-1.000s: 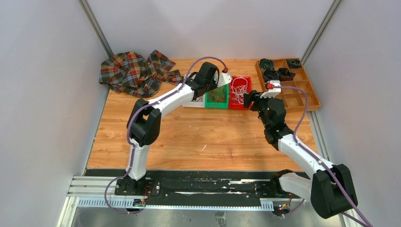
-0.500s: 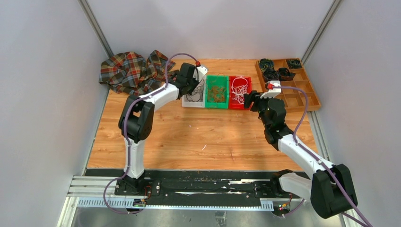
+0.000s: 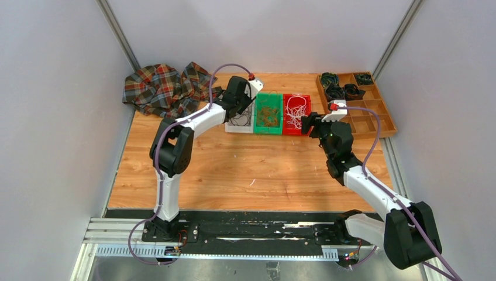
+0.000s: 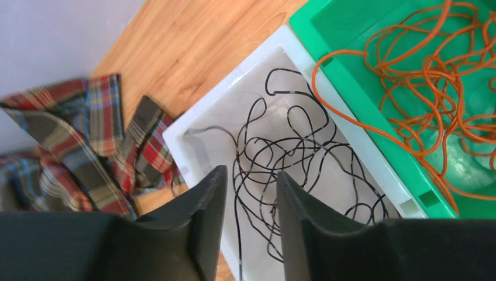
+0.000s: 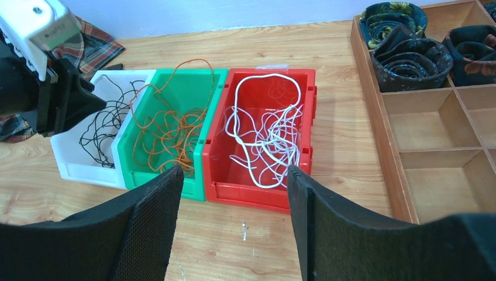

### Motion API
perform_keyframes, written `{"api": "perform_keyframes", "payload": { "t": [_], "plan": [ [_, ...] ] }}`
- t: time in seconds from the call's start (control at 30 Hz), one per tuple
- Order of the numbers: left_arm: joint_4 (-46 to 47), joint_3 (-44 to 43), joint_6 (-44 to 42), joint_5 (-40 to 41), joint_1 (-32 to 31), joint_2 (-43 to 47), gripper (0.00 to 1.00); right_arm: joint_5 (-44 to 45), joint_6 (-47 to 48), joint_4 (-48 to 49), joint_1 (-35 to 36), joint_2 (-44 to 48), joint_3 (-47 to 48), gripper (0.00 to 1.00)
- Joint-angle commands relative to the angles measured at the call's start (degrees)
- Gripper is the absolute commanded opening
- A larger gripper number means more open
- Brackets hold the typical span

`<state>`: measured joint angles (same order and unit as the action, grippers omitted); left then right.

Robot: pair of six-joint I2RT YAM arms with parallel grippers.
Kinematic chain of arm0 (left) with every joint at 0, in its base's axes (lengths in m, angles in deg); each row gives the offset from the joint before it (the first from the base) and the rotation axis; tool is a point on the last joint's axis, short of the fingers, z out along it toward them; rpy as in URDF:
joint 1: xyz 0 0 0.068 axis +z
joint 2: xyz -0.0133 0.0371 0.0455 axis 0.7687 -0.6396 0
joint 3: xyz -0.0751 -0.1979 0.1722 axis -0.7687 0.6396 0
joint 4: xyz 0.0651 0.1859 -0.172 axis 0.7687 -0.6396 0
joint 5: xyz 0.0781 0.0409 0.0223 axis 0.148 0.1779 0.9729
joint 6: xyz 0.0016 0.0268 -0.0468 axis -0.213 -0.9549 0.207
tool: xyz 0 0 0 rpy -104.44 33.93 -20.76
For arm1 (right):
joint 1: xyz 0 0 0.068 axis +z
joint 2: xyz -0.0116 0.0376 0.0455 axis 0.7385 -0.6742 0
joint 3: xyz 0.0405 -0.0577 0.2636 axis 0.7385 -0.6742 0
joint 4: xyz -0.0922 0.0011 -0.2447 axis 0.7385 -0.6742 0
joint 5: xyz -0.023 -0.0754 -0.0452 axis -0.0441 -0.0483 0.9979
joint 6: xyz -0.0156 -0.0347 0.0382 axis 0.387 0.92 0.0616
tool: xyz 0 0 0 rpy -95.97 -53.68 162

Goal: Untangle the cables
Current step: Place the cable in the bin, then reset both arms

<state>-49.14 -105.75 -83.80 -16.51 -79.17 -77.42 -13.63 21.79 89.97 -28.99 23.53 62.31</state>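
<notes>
Three bins stand side by side at the back of the table. The white bin (image 4: 234, 69) holds thin black cables (image 4: 292, 152), the green bin (image 5: 193, 184) orange cables (image 5: 169, 129), and the red bin (image 5: 257, 196) white cables (image 5: 272, 132). My left gripper (image 4: 250, 172) hovers over the white bin's left part. Its jaws stand a little apart, with nothing pinched; a black strand in the bin shows through the gap. My right gripper (image 5: 234, 170) is open and empty over the red bin's right edge.
A crumpled plaid cloth (image 3: 166, 88) lies at the back left, close to the white bin. At the back right sits a wooden compartment tray (image 3: 357, 102) with dark coiled rolls (image 5: 409, 55) in its far cells.
The left arm shifted a little left, and its jaws went from shut to slightly apart. The right arm stayed still.
</notes>
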Motion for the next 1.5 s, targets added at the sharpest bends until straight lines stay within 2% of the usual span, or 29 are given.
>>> {"api": "perform_keyframes", "payload": {
  "t": [0.0,0.07,0.17,0.2,0.27,0.33,0.4,0.57,0.67,0.77,0.87,0.97,1.17,1.27,1.47],
  "plan": [
    [-2.23,-2.85,-1.42,-1.24,-0.34,-0.7,0.49,-0.96,-0.72,1.98,-0.86,-0.27,-0.06,0.65],
    [-3.15,-2.69,-1.66,-1.47,-0.35,-0.47,0.55,-1.16,-0.96,2.02,-0.86,-0.16,-0.11,0.65],
    [-3.13,-2.35,-2.37,-1.2,-0.34,0.05,0.58,-1.44,-1.35,2.11,-0.86,-0.21,-0.25,0.65],
    [-3.38,-2.21,-2.5,-1.61,-0.34,0.6,0.64,-1.63,-1.32,2.1,-0.86,-0.37,-0.22,0.65],
    [-4.77,-2.21,-2.58,-2.77,-0.3,2.03,0.88,-1.71,-1.35,2.11,-0.86,-0.32,-0.17,0.65],
    [-8.25,-3.46,-1.9,-4.93,0.22,3.64,1.0,-1.59,-1.2,2.11,-0.86,-0.22,-0.07,0.65],
    [-12.54,-5.01,-0.86,-8.84,1.44,5.7,0.98,-1.5,-1.12,2.16,-0.81,-0.17,-0.07,0.65],
    [-21.71,-5.63,-1.74,-24.7,7.88,11.44,0.98,-1.86,-0.85,2.33,-0.84,-0.23,-0.04,0.65],
    [-25.52,-5.33,-6.15,-34.38,14.12,12.23,0.98,-2.47,-1.0,2.52,-0.78,-0.79,0.2,0.65],
    [-30.8,-7.54,-13.14,-37.52,19.23,9.19,0.98,-2.87,-1.2,2.64,-0.77,-1.49,0.63,0.65],
    [-30.79,-7.91,-16.62,-34.26,21.16,5.79,0.98,-3.09,-1.22,2.81,-0.72,-1.94,0.7,0.65],
    [-25.33,-6.1,-15.67,-28.11,21.24,3.16,0.99,-2.85,-1.64,2.73,-0.77,-2.42,0.83,0.65],
    [-20.83,-10.34,-6.9,-22.04,21.89,-3.87,0.78,-3.21,-2.26,2.57,-0.68,-3.5,1.24,0.62],
    [-18.3,-10.81,-4.55,-22.5,21.9,-5.72,0.71,-3.23,-2.53,2.23,-0.67,-3.87,1.73,0.62],
    [-22.72,-17.7,-6.37,-26.16,21.54,-11.88,0.72,-3.85,-3.15,1.42,-0.6,-5.29,3.06,0.61]
  ]
}}
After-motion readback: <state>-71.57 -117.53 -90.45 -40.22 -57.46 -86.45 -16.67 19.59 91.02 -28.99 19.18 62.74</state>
